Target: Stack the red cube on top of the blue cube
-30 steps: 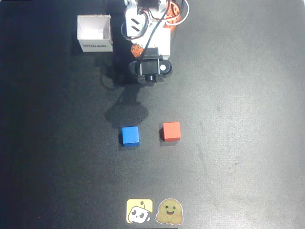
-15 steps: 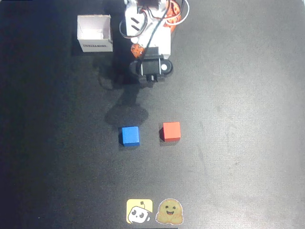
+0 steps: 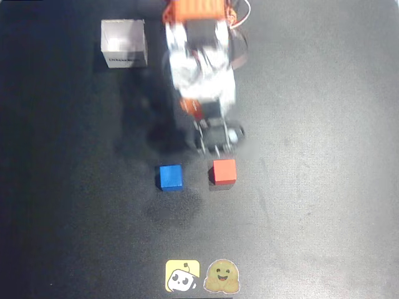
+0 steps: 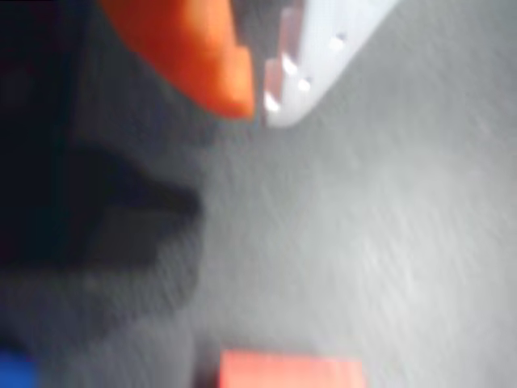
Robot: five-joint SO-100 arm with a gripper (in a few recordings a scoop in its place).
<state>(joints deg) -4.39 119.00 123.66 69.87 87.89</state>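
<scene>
One dark, finely grained matte table (image 3: 324, 156) spans the overhead view. On it stands one white-and-orange plastic robot arm (image 3: 199, 62), blurred, stretching from the far edge toward the middle of the table. One open-topped white cardboard box (image 3: 124, 42) with dark print on its near wall sits at the far left, apart from the arm.

There are two small cubes, equal in size, with plain matte faces. The solid red-orange cube (image 3: 224, 171) lies near the table's middle, and the solid bright blue cube (image 3: 169, 177) lies just to its left with bare table between them; neither rests on the other. Two flat stickers lie side by side at the near edge: one yellow square sticker with a white cartoon figure (image 3: 182, 276) and one tan smiling-face sticker (image 3: 224, 276).

The arm's two-finger gripper (image 3: 215, 144) sits just beyond the red-orange cube's far side, not touching it. In the wrist view one orange finger and one white finger (image 4: 323, 56) meet close at their tips (image 4: 257, 101), nothing between them, though blur makes it impossible to tell whether the jaws are fully closed. There the red-orange cube (image 4: 291, 372) shows at the bottom edge and the blue cube (image 4: 14, 373) at the bottom left corner.
</scene>
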